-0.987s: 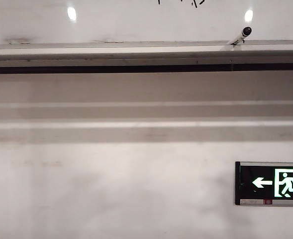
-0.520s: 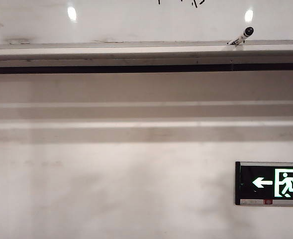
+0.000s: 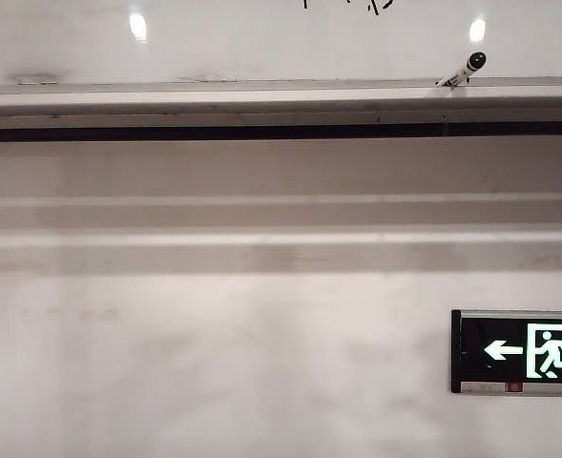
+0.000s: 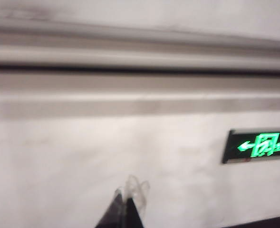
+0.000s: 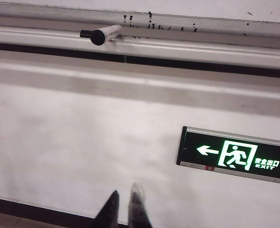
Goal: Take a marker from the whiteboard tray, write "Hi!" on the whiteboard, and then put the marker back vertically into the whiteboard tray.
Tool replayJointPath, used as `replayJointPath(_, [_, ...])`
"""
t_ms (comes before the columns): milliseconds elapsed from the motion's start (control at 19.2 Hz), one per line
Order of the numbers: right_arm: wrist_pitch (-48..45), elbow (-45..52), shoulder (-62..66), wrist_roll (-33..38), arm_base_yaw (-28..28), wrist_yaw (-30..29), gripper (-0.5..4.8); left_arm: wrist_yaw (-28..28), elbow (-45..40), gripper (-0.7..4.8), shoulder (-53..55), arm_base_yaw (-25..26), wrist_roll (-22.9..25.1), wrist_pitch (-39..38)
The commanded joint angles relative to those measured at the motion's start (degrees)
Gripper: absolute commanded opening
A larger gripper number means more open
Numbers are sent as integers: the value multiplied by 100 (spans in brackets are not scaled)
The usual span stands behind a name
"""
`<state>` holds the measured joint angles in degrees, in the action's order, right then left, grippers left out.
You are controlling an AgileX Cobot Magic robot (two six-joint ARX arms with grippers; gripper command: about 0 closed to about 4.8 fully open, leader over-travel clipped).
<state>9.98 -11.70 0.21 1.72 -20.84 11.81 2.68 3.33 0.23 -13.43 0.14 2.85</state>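
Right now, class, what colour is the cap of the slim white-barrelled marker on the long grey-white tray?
Black, clearest in the right wrist view.

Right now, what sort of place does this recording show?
Probably a classroom or office wall: a glossy whiteboard with its whiteboard tray, a marker resting there, and a lit green exit sign lower down.

The left wrist view is blurred. The whiteboard tray (image 4: pixel 140 57) runs as a long pale ledge across the whole picture, with a dark band right beneath it and wall mouldings below that. The whiteboard (image 4: pixel 178 14) shows as a plain pale strip above the tray. Well below the tray, on the matte wall (image 4: pixel 82 161), hangs a green exit sign (image 4: pixel 258 145). The left gripper (image 4: pixel 128 199) shows only its fingertips, low against the wall, apparently pressed close together with nothing visible between them.
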Motion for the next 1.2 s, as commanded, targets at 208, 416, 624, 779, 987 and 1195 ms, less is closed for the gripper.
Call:
replayJointPath(208, [-74,-24,-9,17,-7,4,34,122,-293,-6,-7,127,-15,243])
replayJointPath(416, [-74,-24,-9,17,-7,7,34,522,-293,-6,-7,654,-20,177])
replayJointPath(624, [-74,-24,-9,17,-7,7,34,-282,-293,-6,-7,645,-15,107])
replayJointPath(779, [-74,-24,-9,17,-7,7,34,-579,-293,-6,-7,577,-20,76])
replayJointPath(987, [-74,-24,-9,17,-7,7,34,247,-293,3,-7,577,-15,68])
replayJointPath(1195, [-74,-24,-9,17,-7,7,34,0,-293,27,-7,579,28,63])
